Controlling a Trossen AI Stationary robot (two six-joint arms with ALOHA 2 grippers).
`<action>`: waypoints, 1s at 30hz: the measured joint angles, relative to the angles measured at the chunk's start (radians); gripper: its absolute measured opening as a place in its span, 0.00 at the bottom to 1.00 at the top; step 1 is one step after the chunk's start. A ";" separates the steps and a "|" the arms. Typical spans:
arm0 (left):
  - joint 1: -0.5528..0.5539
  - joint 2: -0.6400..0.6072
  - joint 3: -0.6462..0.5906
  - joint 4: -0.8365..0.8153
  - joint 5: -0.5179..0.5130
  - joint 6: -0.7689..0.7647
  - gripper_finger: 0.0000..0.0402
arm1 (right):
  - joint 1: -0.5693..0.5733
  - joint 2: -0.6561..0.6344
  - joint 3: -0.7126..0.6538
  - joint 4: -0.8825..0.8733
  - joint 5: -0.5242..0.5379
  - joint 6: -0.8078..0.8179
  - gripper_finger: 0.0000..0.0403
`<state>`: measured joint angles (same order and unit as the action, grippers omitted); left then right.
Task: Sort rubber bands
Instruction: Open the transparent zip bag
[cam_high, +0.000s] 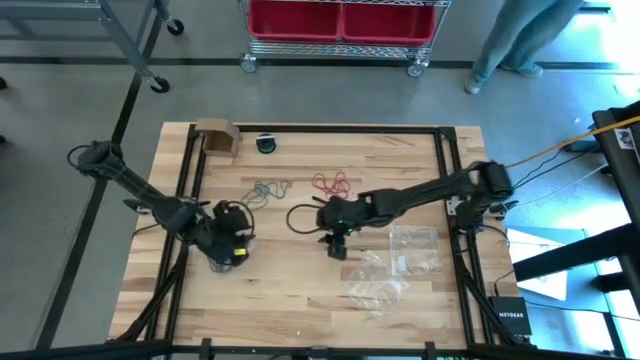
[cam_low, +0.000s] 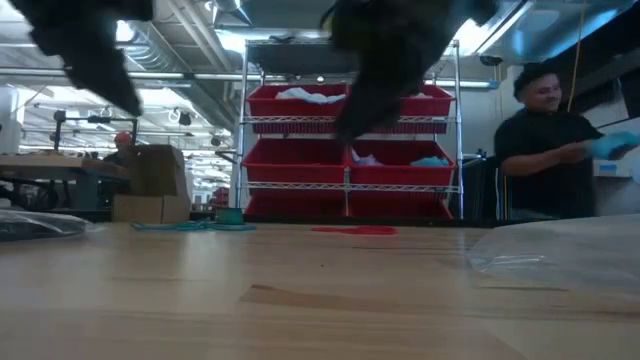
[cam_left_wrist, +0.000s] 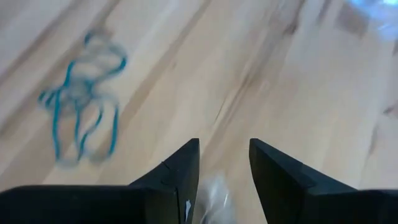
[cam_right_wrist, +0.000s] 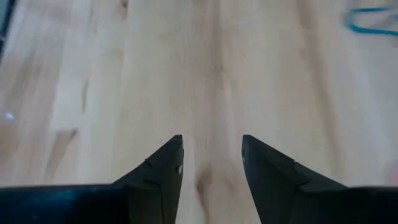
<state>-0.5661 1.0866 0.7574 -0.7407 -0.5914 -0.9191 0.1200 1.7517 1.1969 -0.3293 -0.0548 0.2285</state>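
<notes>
1. Wood table (cam_high: 300, 290) seen from the high view: teal rubber bands (cam_high: 267, 189) and red rubber bands (cam_high: 332, 183) lie apart mid-table, a black cable loop (cam_high: 300, 216) just beside the right gripper (cam_high: 337, 246). Clear zip bags (cam_high: 395, 265) near the right edge; contents too faint to tell. Left gripper (cam_high: 236, 250) sits over the left-centre boards, fingers hidden from here.
2. Low view: both arms are dark blurs cut off at top. Red bins (cam_low: 345, 103) on a wire rack behind, w/ pale and teal items inside, unclear what. A person (cam_low: 555, 150) stands by the rack.
3. Left wrist view: fingers (cam_left_wrist: 180, 177) narrowly apart, a blurred pale scrap between them; grip unclear. Teal bands nearby.
4. Right wrist view: fingers (cam_right_wrist: 163, 168) parted, nothing between, bare wood.
</notes>
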 joint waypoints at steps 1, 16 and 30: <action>0.017 0.000 0.000 0.029 0.001 0.043 0.33 | 0.000 -0.030 0.000 -0.048 0.025 -0.002 0.39; 0.183 0.002 0.000 0.101 0.003 0.184 0.33 | 0.041 -0.229 -0.257 -0.144 0.049 0.144 0.39; 0.192 0.026 -0.001 0.177 -0.005 0.322 0.33 | 0.435 -0.192 -0.393 -0.102 0.112 0.328 0.39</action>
<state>-0.3745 1.1129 0.7563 -0.5634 -0.5961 -0.5972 0.5547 1.5602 0.8040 -0.4308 0.0576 0.5565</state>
